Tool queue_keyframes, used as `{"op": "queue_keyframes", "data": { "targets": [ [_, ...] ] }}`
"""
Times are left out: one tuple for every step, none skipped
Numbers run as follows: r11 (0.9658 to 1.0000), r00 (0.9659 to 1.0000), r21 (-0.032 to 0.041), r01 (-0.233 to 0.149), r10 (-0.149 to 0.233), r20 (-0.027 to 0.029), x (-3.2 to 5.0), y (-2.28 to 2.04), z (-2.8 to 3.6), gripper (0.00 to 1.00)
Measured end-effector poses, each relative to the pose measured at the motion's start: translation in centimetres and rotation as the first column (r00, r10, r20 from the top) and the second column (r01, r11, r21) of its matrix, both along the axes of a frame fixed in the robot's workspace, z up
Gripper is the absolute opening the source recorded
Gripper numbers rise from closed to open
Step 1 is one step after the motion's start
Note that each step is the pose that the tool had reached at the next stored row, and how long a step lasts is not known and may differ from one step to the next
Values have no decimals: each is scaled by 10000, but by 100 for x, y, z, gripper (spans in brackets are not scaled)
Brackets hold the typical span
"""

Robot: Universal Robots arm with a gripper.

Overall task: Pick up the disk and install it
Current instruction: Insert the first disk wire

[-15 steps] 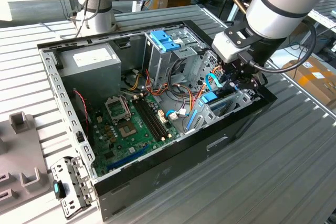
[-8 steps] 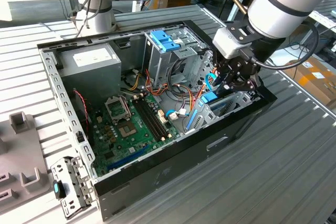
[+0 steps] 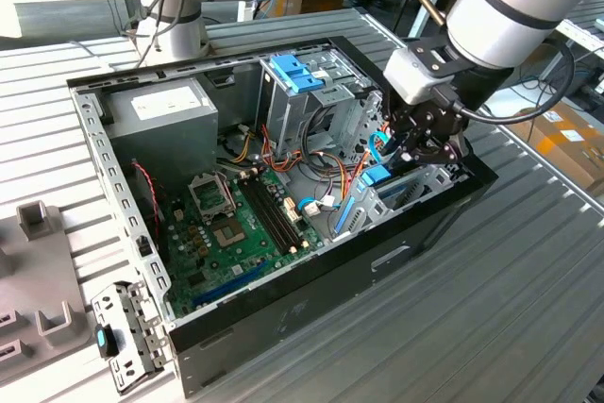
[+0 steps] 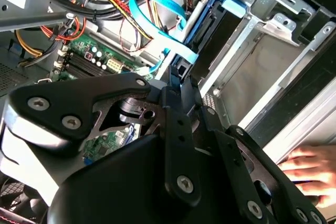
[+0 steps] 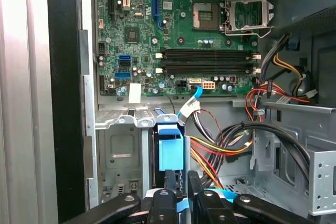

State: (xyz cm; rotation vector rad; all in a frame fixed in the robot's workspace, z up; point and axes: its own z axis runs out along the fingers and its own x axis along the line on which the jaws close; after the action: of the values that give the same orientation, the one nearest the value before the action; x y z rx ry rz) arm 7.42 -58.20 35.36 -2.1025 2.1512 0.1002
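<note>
The disk (image 3: 375,176) stands on edge in the low metal bay at the end of the open computer case (image 3: 311,299) on the exterior view's right. Its light-blue carrier (image 5: 170,148) faces up, and its dark body (image 4: 218,40) sits between grey bay walls. My gripper (image 3: 427,146) hangs just above that end of the bay. In both wrist views the two black fingers (image 5: 169,182) are drawn close together, with nothing between them. The fingertips (image 4: 176,85) of my gripper (image 4: 181,80) sit at the end of the carrier; I cannot tell whether they touch it.
A tall grey cage with a blue bracket (image 3: 297,73) stands near the gripper. A light-blue ribbon cable (image 4: 152,9) and red, yellow and orange wires (image 5: 220,150) run beside the bay. The green motherboard (image 3: 236,224) covers part of the case floor. A person's hand (image 4: 310,171) rests outside the case wall.
</note>
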Motion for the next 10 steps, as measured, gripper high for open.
{"op": "queue_keyframes", "data": {
  "targets": [
    [10000,10000,1,0,0,0,24,2,0,24],
    [10000,10000,1,0,0,0,61,4,0,24],
    [10000,10000,1,0,0,0,83,5,0,24],
    [10000,10000,0,0,0,0,107,6,0,24],
    [10000,10000,0,0,0,-1,138,7,0,24],
    [10000,10000,1,0,0,0,161,8,0,24],
    [10000,10000,1,1,-1,-1,192,10,0,24],
    [10000,10000,1,1,-1,0,217,11,0,24],
    [10000,10000,0,1,-1,0,249,12,0,24],
    [10000,10000,1,1,-1,-1,271,13,0,24]
  ]
}}
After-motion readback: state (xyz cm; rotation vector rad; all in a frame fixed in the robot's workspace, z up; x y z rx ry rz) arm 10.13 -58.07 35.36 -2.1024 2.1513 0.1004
